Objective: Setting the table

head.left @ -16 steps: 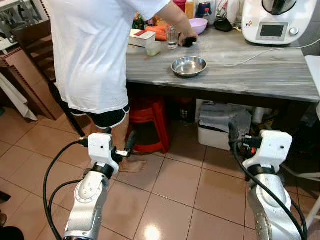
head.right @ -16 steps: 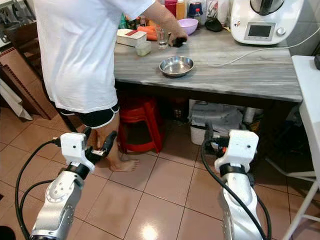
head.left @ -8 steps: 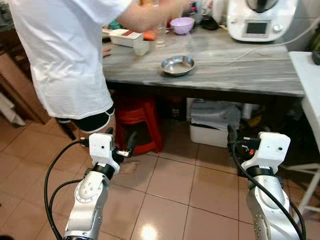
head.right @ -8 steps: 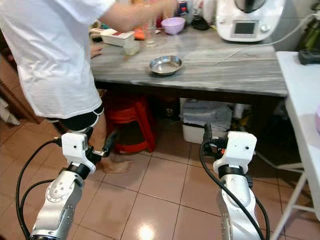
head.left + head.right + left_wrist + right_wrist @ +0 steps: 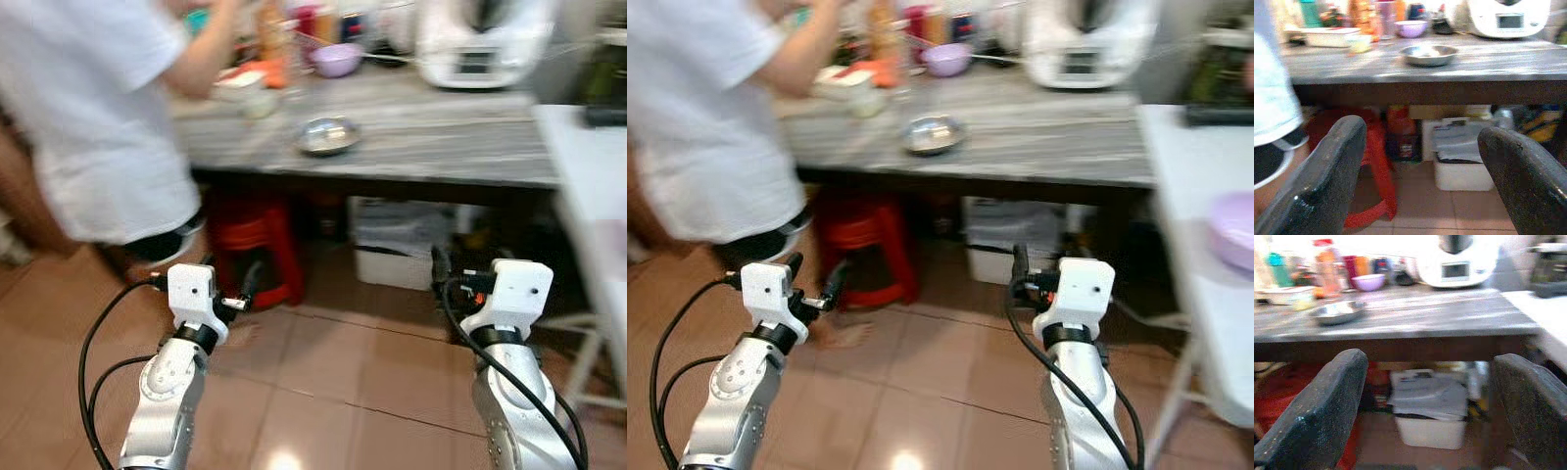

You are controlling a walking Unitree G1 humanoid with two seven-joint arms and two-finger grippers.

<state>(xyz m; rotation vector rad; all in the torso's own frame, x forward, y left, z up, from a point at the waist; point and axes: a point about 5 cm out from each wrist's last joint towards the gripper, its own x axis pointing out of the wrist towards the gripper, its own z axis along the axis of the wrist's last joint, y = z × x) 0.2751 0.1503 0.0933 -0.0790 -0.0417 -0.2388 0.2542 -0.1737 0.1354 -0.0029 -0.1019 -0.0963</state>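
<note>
The steel bowl [image 5: 328, 135] sits upper centre on the counter [image 5: 470, 147], probably nearer the left gripper [image 5: 227, 290]; the right gripper [image 5: 1420, 396] is likewise spread and empty.

Grey streaked wooden bench [image 5: 470, 147] carries a shiny round steel bowl [image 5: 328, 135] and small lilac plastic bowl [image 5: 337, 60]; red plastic stool [image 5: 250, 240] stands beyond the black fingers [image 5: 1322, 186].

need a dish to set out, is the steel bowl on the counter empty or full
Looks empty: the steel bowl sits upright on the grey counter, its bare shiny inside showing, though the picture is blurred.
</note>
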